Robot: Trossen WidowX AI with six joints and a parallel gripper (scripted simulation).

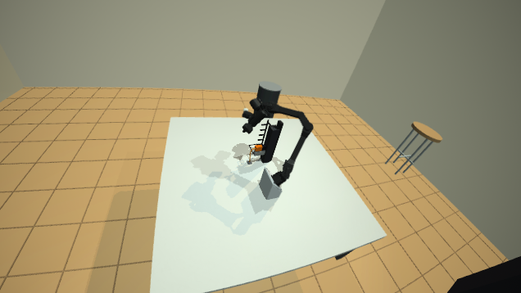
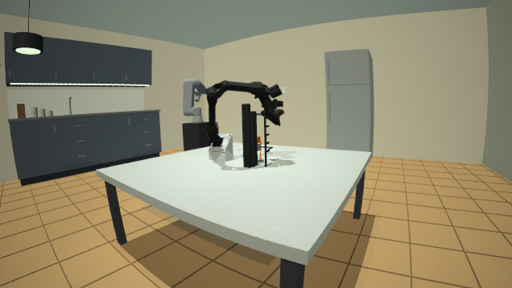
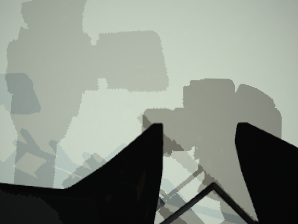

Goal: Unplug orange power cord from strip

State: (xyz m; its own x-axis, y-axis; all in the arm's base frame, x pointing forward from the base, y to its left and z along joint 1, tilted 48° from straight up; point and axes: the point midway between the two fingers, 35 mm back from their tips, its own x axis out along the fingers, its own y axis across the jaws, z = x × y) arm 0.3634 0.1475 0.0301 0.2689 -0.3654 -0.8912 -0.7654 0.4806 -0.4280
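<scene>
Table (image 1: 213,262) (image 2: 225,201), white-topped, on a tan tiled floor (image 1: 53,205) (image 2: 439,209).

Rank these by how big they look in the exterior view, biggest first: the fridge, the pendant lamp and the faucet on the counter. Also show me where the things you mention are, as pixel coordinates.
1. Fridge (image 2: 348,109)
2. Pendant lamp (image 2: 27,42)
3. Faucet (image 2: 70,105)

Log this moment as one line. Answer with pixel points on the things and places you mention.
gripper (image 1: 246,129) (image 2: 278,121) (image 3: 200,132): open, empty | pose: raised above table (image 1: 197,254) (image 2: 225,193) | orange plug (image 1: 258,147) (image 2: 258,140): not held
</scene>
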